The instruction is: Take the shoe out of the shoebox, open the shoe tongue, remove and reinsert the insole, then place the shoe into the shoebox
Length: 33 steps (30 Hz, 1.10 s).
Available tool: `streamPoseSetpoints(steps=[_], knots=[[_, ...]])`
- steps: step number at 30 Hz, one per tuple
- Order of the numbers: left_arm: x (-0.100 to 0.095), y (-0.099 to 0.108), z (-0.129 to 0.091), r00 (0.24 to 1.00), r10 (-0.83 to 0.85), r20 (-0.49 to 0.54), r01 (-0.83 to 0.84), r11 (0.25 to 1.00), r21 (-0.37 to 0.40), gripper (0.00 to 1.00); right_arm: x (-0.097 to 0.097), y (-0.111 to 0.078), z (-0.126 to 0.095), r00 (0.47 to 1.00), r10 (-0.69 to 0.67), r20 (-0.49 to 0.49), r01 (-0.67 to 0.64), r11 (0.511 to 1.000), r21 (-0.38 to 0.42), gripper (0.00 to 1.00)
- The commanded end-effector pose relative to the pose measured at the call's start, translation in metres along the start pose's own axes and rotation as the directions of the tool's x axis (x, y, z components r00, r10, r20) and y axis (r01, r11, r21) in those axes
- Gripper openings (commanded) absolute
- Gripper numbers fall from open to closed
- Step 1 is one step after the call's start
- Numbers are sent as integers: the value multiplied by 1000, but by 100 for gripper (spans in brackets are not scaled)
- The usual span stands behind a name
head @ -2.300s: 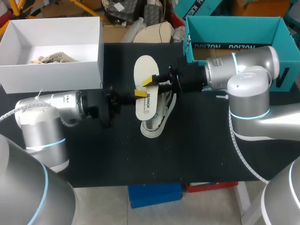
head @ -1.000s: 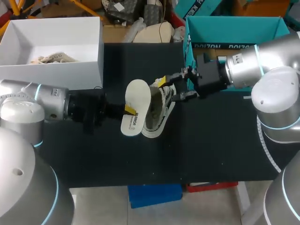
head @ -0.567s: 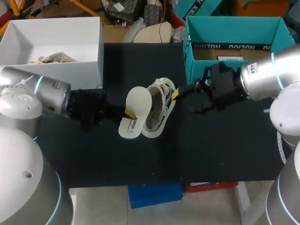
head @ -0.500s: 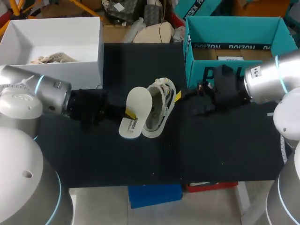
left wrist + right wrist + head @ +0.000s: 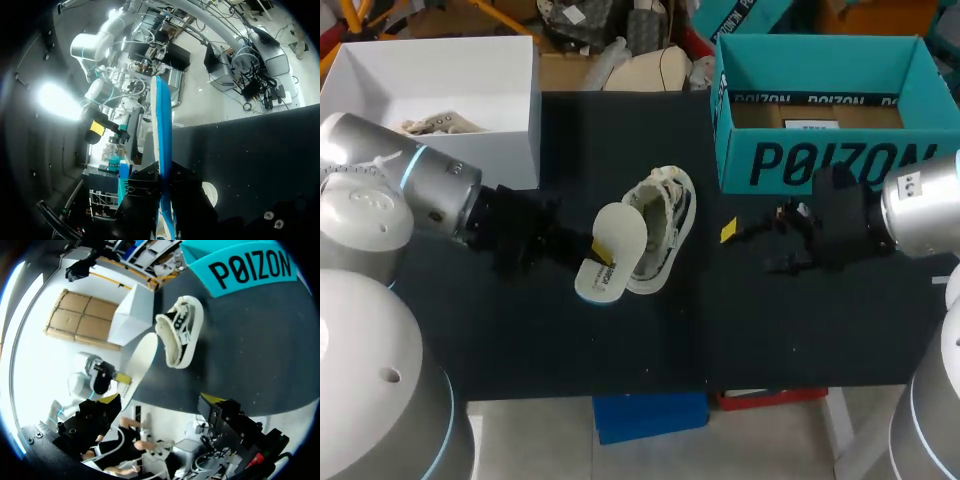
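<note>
The white shoe (image 5: 658,225) lies on the black table, toe away from me, also in the right wrist view (image 5: 181,330). My left gripper (image 5: 597,250) is shut on the cream insole (image 5: 612,248), holding it tilted against the shoe's left side. The left wrist view shows the insole (image 5: 162,125) edge-on with its blue underside, clamped between the fingers. My right gripper (image 5: 748,248) hangs open and empty to the right of the shoe, in front of the teal shoebox (image 5: 820,110). In the right wrist view its yellow-tipped fingers (image 5: 111,399) stand wide apart, well short of the shoe and insole (image 5: 141,362).
A white box (image 5: 430,110) with a crumpled pale item inside stands at the back left. The teal shoebox (image 5: 245,267) is at the back right. Bare black tabletop (image 5: 620,340) lies in front of the shoe.
My right gripper has pulled back to the right, away from the shoe, still open. My left gripper has tipped the insole lower beside the shoe.
</note>
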<state>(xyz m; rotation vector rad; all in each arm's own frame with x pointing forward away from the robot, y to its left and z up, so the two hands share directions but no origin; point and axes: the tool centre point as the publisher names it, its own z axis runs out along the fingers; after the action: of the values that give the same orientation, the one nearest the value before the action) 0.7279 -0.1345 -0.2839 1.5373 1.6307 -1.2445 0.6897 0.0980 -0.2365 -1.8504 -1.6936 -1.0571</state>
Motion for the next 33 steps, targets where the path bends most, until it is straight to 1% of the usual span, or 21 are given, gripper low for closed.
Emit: streamPoseSetpoints(steps=[1, 3, 5, 11, 16, 22, 26, 33], knots=[[1, 2, 0, 993, -37, -108, 47, 995, 86, 0, 0, -3, -12, 1000, 0, 1, 0, 1000, 3, 100], [2, -1, 5, 988, -70, -138, 89, 987, 136, 0, 0, -3, -12, 1000, 0, 1, 0, 1000, 3, 100], [6, 0, 10, 983, -66, -173, 95, 982, 165, 0, 0, -3, -12, 1000, 0, 1, 0, 1000, 3, 100], [11, 6, 23, 973, -29, -230, 81, 972, 219, 0, 0, -3, -12, 1000, 0, 1, 0, 1000, 3, 100], [14, 19, 30, 957, 13, -290, 58, 970, 235, 0, 0, -3, -12, 1000, 0, 1, 0, 1000, 3, 100], [17, 33, 35, 944, 41, -327, 38, 972, 232, 0, 0, -3, -12, 1000, 0, 1, 0, 1000, 3, 100], [20, 42, 38, 934, 51, -355, 41, 968, 246, 0, 0, -3, -12, 1000, 0, 1, 0, 1000, 3, 100], [22, 59, 47, 925, 73, -373, 26, 967, 254, 0, 0, -3, -12, 1000, 0, 1, 0, 1000, 3, 100]])
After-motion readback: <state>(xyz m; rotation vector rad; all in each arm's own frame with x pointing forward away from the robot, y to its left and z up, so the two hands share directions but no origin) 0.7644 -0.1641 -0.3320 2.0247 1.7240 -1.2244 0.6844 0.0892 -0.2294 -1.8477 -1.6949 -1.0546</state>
